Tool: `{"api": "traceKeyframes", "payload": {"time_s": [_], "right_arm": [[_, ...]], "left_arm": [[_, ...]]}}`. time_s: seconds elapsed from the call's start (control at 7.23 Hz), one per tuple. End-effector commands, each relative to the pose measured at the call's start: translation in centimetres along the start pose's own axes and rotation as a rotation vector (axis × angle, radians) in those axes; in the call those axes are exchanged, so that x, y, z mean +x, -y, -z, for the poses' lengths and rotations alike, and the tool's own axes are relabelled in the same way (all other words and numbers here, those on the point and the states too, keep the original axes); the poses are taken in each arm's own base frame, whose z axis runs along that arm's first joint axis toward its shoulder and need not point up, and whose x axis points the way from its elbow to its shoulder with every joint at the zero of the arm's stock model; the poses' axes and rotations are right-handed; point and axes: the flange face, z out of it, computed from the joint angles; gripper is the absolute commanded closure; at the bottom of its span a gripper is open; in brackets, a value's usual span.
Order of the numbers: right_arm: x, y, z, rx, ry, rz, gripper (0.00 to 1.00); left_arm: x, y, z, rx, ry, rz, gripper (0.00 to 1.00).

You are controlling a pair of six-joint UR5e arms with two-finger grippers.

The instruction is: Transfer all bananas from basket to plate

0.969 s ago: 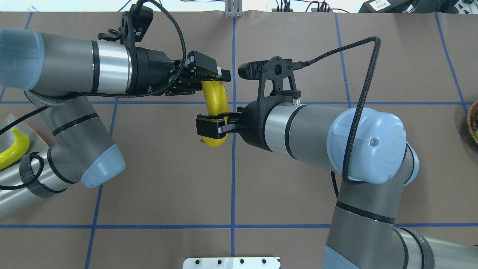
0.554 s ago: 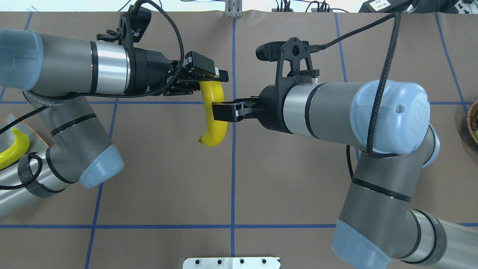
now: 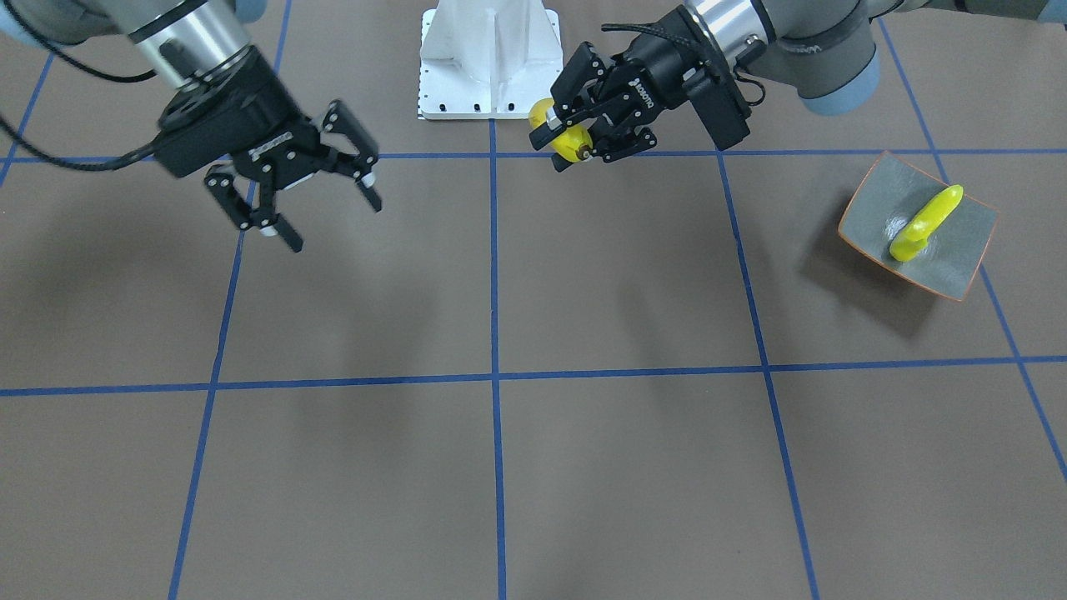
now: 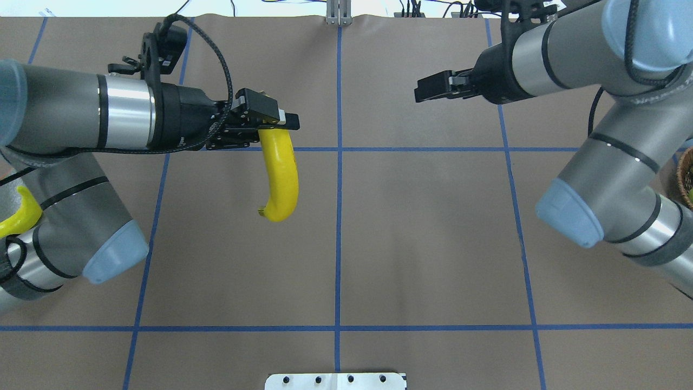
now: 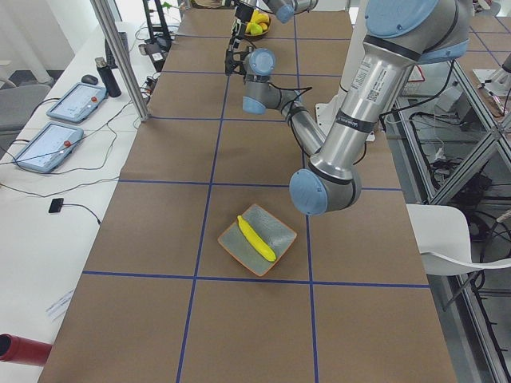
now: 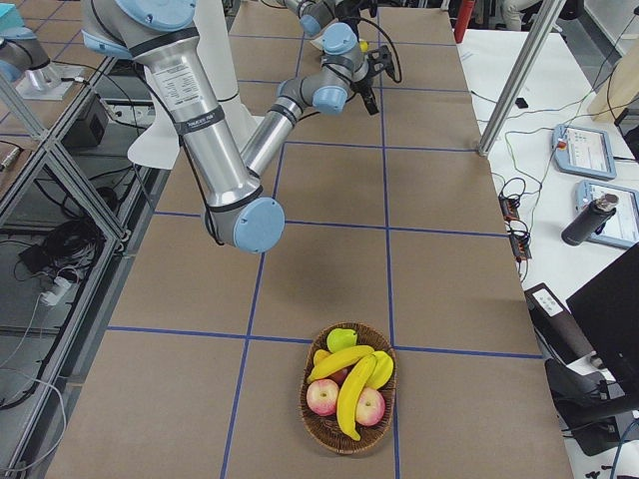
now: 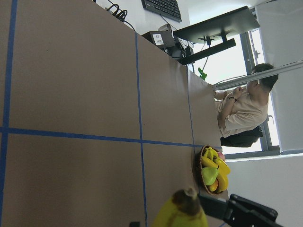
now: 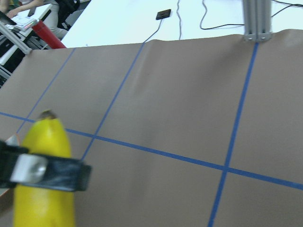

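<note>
Plate (image 3: pixel 959 250) at the near, left end of the table (image 4: pixel 422 244): one banana (image 3: pixel 925 223) lies in it. Further along, left gripper (image 4: pixel 270 123) is clamped on the end of a second banana (image 4: pixel 281 179), held off the surface. Beyond it, right gripper (image 3: pixel 336 227), jaws apart. Far end: basket (image 6: pixel 344 447), three bananas (image 6: pixel 349 394) among apples (image 6: pixel 321 397).

The table (image 4: pixel 411 244) is covered edge to edge in brown paper, marked into large squares by blue tape lines (image 4: pixel 338 216). Along its far long edge runs a white bench (image 5: pixel 32 263) carrying two tablets (image 5: pixel 49 148), loose cables and a dark bottle (image 5: pixel 108 77), with a metal post (image 5: pixel 120 56) rising where the two meet. A bright window (image 7: pixel 232 66) glows behind a monitor (image 7: pixel 218 26), and a white chair (image 5: pixel 439 239) stands off the opposite long edge.
</note>
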Motion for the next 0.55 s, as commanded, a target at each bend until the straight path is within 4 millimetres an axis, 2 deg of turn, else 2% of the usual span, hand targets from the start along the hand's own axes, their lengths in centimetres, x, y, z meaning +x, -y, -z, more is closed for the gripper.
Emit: {"api": "traceKeyframes", "payload": {"time_s": [0.0,0.14,0.28,0.42], "right_arm": [[13.2,2.5,-0.6,-0.068,-0.144,0.076,0.0],[18.8,2.8,0.7,-0.11,-0.188,0.102,0.0],[24.2,1.9,2.3,-0.159,-0.248,0.175,0.0],[28.8,1.0,4.0,-0.206,-0.297,0.235,0.0]], "left_arm": [[-4.1,-1.3,4.2,0.006,0.064,0.029,1.0],[-6.1,-0.9,6.9,0.01,0.104,0.041,1.0],[-9.4,0.1,10.9,-0.011,0.172,0.009,1.0],[-13.4,0.2,14.7,-0.024,0.25,-0.032,1.0]]}}
